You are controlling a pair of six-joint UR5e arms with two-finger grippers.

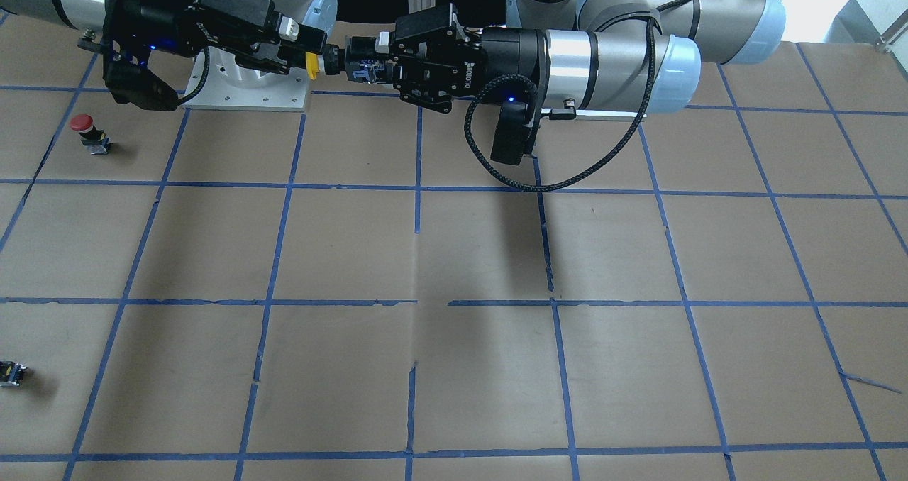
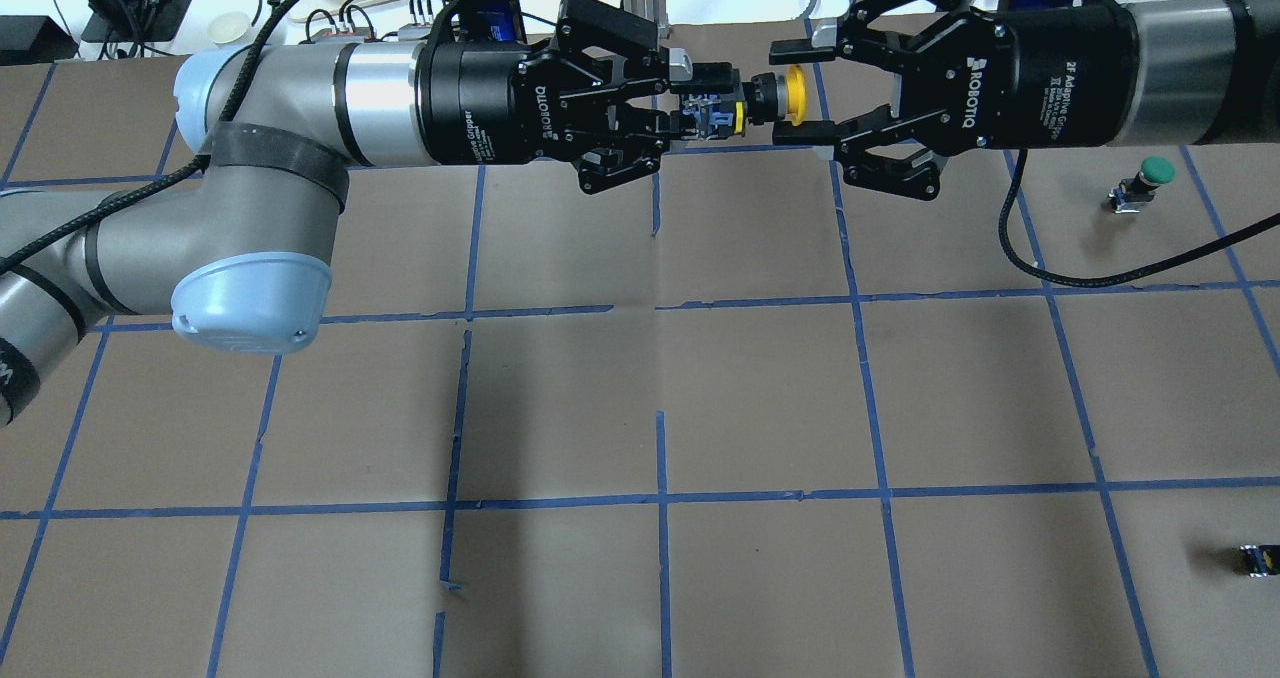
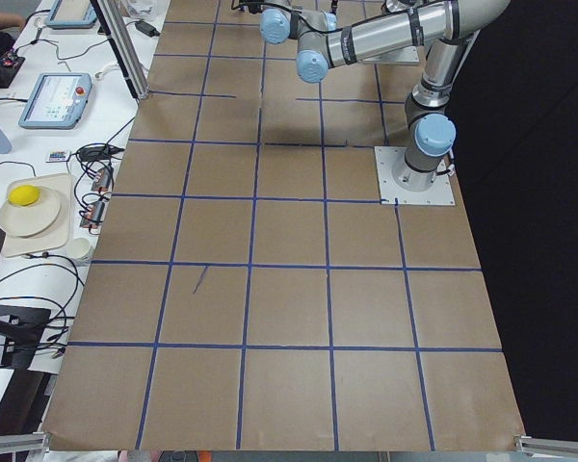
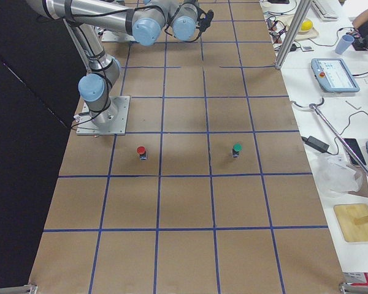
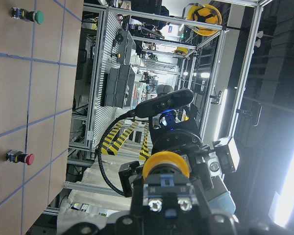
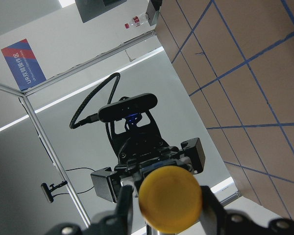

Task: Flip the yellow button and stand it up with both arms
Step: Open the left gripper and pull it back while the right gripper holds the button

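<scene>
The yellow button (image 2: 793,93) hangs level in the air between my two grippers, over the far part of the table. My left gripper (image 2: 702,110) is shut on its grey-black switch block, with the yellow cap pointing at the right gripper. My right gripper (image 2: 806,95) is open; one finger lies on each side of the cap, with gaps showing. In the front view the cap (image 1: 311,64) sits at the right gripper (image 1: 303,50), and the left gripper (image 1: 369,66) holds the block. The left wrist view shows the cap (image 5: 165,164) from behind, the right wrist view (image 6: 170,198) shows it face-on.
A red-capped button (image 1: 85,129) and a green-capped button (image 2: 1150,176) stand on the brown paper on the robot's right side. The right arm's base plate (image 1: 248,98) sits below the grippers.
</scene>
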